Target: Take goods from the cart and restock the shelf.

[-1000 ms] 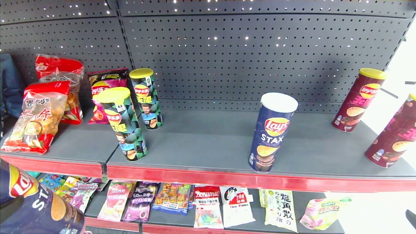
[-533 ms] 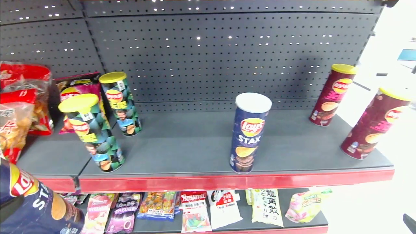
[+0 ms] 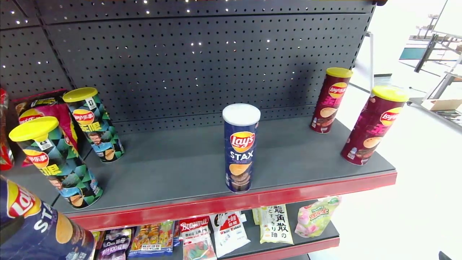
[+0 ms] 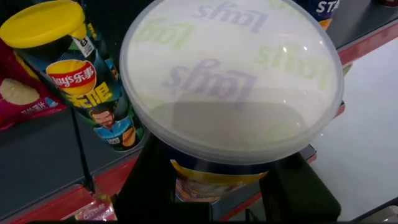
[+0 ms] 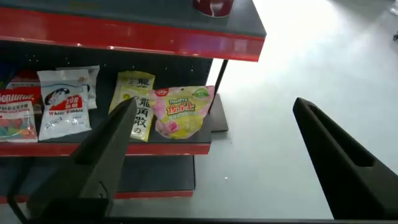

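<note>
A: Left gripper (image 4: 221, 196)?
B: Fingers (image 4: 146, 186) clamped on the blue can (image 4: 230, 87), high on its body, either side; a green can (image 4: 93, 93) stands just beyond them on the shelf (image 4: 37, 155).
A: Right gripper (image 5: 217, 155)?
B: Fingers (image 5: 102, 155) spread wide; a pink bag (image 5: 180, 112) lies beyond, between them, on the lower shelf (image 5: 174, 149).

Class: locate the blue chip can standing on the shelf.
Head view, centre: blue chip can upright near the shelf front, between green-patterned cans and maroon cans.
</note>
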You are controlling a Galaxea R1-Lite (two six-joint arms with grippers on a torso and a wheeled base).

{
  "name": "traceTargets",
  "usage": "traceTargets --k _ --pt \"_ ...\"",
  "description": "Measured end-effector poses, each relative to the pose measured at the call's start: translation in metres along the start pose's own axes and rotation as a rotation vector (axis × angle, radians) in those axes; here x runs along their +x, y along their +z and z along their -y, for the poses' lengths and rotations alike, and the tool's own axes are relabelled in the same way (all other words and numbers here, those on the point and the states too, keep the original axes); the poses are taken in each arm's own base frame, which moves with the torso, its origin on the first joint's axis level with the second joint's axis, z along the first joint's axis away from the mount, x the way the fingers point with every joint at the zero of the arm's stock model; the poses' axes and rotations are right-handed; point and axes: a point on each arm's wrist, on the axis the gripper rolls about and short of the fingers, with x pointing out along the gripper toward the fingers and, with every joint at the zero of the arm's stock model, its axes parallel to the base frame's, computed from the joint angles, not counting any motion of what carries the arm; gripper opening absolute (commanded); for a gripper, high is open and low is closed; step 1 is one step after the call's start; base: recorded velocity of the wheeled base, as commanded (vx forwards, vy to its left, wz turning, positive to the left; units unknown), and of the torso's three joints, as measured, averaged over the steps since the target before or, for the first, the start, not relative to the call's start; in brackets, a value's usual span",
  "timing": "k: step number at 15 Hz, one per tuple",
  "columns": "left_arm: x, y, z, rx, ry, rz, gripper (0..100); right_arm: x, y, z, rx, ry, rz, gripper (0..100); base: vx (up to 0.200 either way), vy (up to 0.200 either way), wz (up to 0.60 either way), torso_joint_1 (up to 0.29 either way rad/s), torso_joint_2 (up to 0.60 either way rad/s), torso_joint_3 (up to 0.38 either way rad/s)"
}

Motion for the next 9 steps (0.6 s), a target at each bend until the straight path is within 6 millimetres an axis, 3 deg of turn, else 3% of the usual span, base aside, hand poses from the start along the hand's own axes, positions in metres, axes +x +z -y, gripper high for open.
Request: traceTargets --k 4,7,9 --pt "0.015 0.014 -0.006 -0.008 -0.036 -0.010 0 -0.007 -0.029 -0.008 0.003 0.013 0.012 100 0.000 0.000 0.00 0.000 0.00 0.000" --pt "0.047 0.039 -0.018 -0.005 -0.049 0.062 0 -0.013 -0.033 -0.010 0.072 0.004 0.076 100 0.000 0.000 0.00 0.000 0.00 0.000" --pt "0.072 0.048 -0.026 -0.050 -0.073 0.090 0 -0.015 -0.033 -0.008 0.130 -0.095 0.119 100 0.000 0.000 0.00 0.000 0.00 0.000"
